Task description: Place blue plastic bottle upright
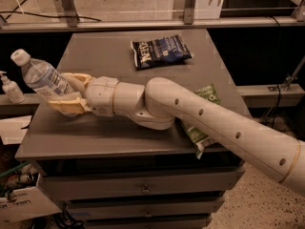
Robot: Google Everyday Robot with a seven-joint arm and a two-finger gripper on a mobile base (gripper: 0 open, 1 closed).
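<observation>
The blue plastic bottle (40, 77) is clear with a white cap and a pale label. It is held tilted, cap up and to the left, over the left edge of the grey cabinet top (109, 128). My gripper (66, 92) is at the left side of the cabinet top, its cream fingers (69, 106) closed around the bottle's lower half. The bottle's base is hidden between the fingers. My white arm reaches in from the lower right across the top.
A dark blue snack bag (159, 51) lies at the back middle of the top. A green snack bag (200, 113) lies at the right, partly under my arm. A small white pump bottle (10, 87) stands on a ledge to the left.
</observation>
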